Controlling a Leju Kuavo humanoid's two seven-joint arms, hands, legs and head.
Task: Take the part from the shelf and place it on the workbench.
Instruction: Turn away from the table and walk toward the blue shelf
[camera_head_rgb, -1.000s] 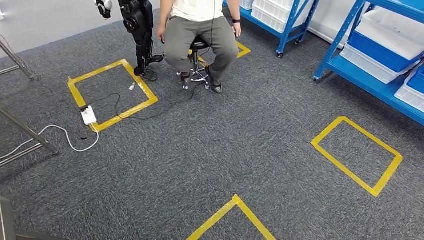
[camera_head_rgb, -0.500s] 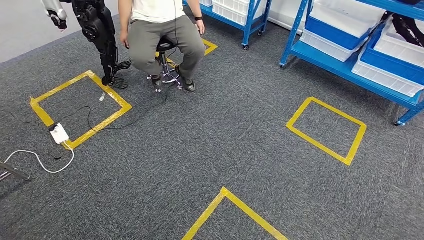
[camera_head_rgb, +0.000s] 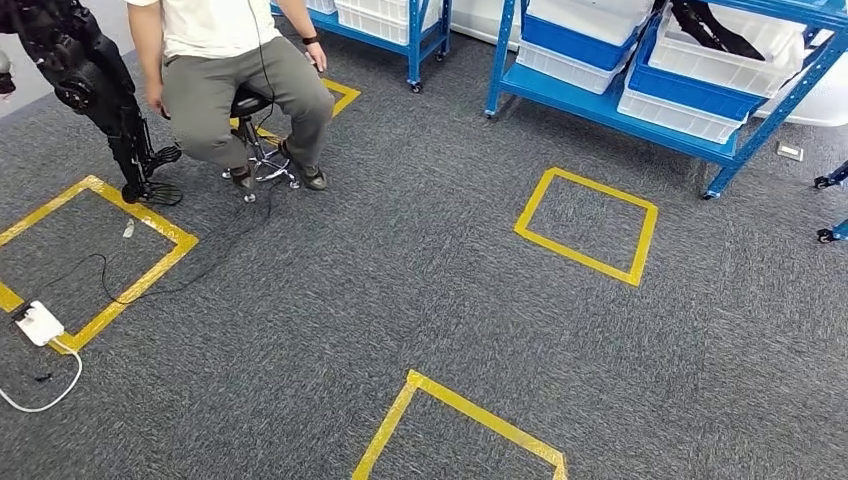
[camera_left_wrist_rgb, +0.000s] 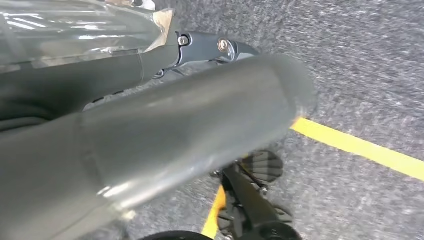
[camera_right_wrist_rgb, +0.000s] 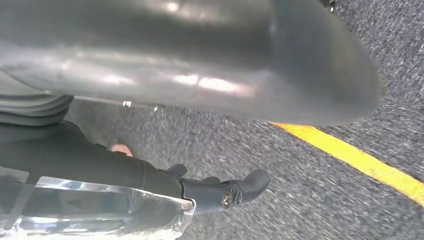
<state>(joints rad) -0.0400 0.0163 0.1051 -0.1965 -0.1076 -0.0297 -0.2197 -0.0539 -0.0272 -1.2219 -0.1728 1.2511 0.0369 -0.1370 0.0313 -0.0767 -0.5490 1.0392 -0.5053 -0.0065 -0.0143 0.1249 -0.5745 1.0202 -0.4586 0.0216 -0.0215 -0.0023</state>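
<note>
The whole scene had slid leftward as the robot turned toward the blue shelf (camera_head_rgb: 600, 105) — where the dark part (camera_head_rgb: 712, 30) lay in a white bin (camera_head_rgb: 735, 62) — so squaring up before reaching seemed wise, both hands (camera_left_wrist_rgb: 150, 130) (camera_right_wrist_rgb: 200, 55) hanging empty and uncurled.

Shelf (camera_head_rgb: 640, 110) cropped (bin contents unclear).

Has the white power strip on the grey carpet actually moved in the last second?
No. The white power strip still lies on the corner of the same yellow tape square; the whole view slid left, so the camera turned.
</note>
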